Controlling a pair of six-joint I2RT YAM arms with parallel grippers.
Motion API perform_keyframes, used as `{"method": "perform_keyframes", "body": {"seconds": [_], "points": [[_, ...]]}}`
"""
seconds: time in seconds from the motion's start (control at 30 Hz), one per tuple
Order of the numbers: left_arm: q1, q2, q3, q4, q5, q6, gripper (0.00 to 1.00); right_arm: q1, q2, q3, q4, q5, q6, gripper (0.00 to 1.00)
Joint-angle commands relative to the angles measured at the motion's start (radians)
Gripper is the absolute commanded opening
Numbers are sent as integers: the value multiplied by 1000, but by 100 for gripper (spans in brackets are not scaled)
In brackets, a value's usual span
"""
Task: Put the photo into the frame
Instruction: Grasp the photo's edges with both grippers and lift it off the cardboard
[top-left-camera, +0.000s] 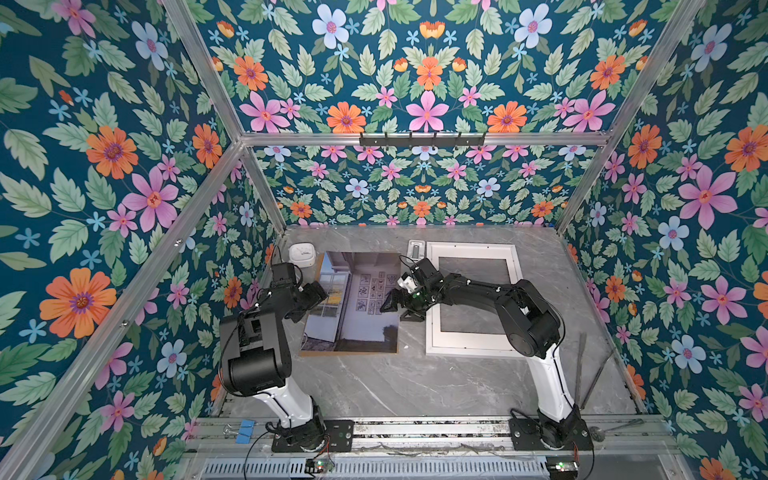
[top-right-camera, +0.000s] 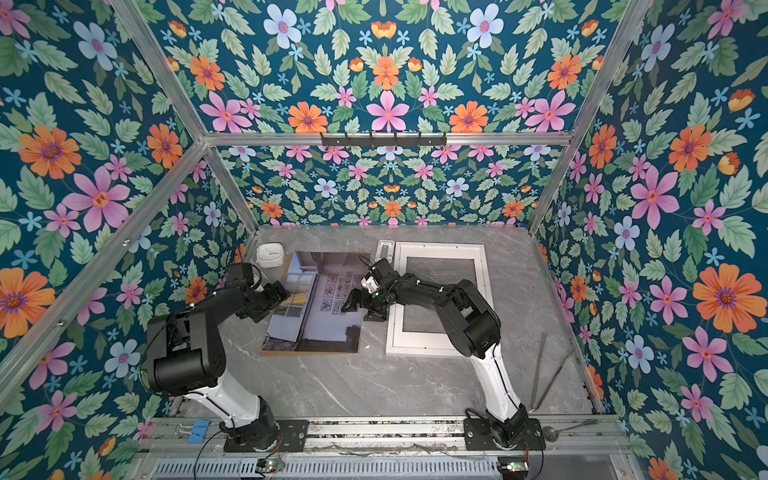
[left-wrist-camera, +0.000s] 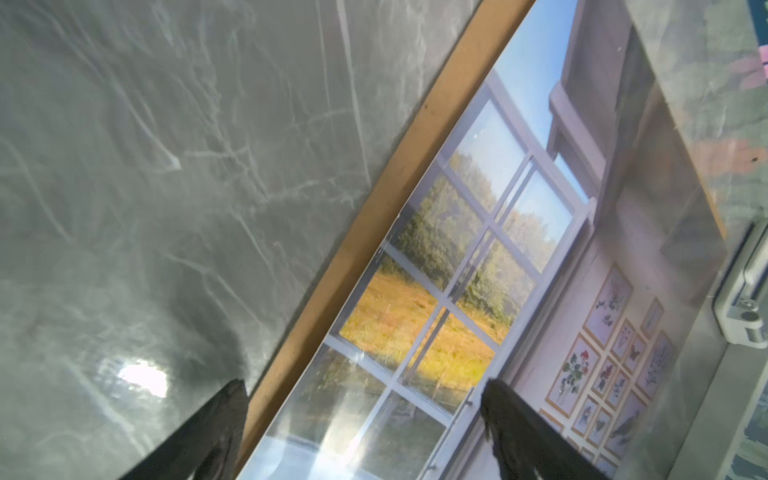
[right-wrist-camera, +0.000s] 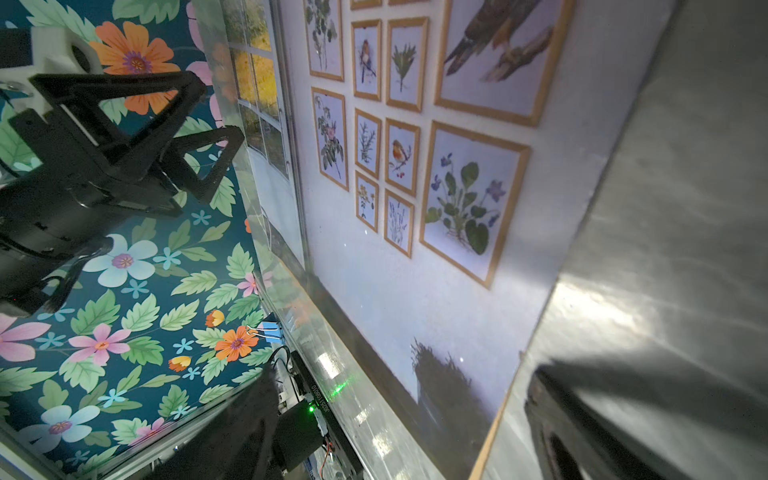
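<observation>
**Two sets of open jaws, nothing held yet**

Both grippers stand with fingers spread wide and empty. The left gripper (left-wrist-camera: 365, 388) sits at the left edge of the photo (top-left-camera: 357, 303), with one finger over the table (top-left-camera: 415, 386) and the other over the print. The right gripper (top-left-camera: 400, 308) hangs over the photo's right edge, the side nearest the frame (top-left-camera: 465, 343).

The photo lies flat, picture side up, on a brown backing board (left-wrist-camera: 374, 208) left of centre on the table. The frame lies flat to its right, near but apart, with bare table showing through its opening.

The photo looks like a thin, glossy sheet, so it is probably very light, floppy across its span and slick under the fingers. Lifted by one edge alone it would likely sag or fold, and a hard pinch could crease it or mark the gloss.

Lying flush on the board, it offers nothing to close on from above, so the hold has to be at an edge. The left side looks the better place (a brown strip of board shows beside the print there), since a finger could rest on the board and slide under. Whether that edge is raised at all is hard to tell from the left wrist view. A second hold on the opposite edge should keep the sheet taut on its way to the frame.
</observation>
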Motion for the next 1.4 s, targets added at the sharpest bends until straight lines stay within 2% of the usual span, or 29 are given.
{"method": "perform_keyframes", "body": {"seconds": [0.0,0.3,0.7,1.0,1.37], "points": [[-1,0,-7,15,3,5,91,1,12,-6,-55,40,-16,93],[-2,0,-26,24,59,-11,88,-5,22,-7,-50,43,-8,93],[-2,-36,-48,2,72,-12,87,-5,10,-31,13,14,42,93],[-2,-29,-59,9,80,-18,86,-29,-36,-164,346,-109,217,92],[-2,-29,-62,4,74,-14,85,-35,-77,-245,565,-142,299,89]]}}
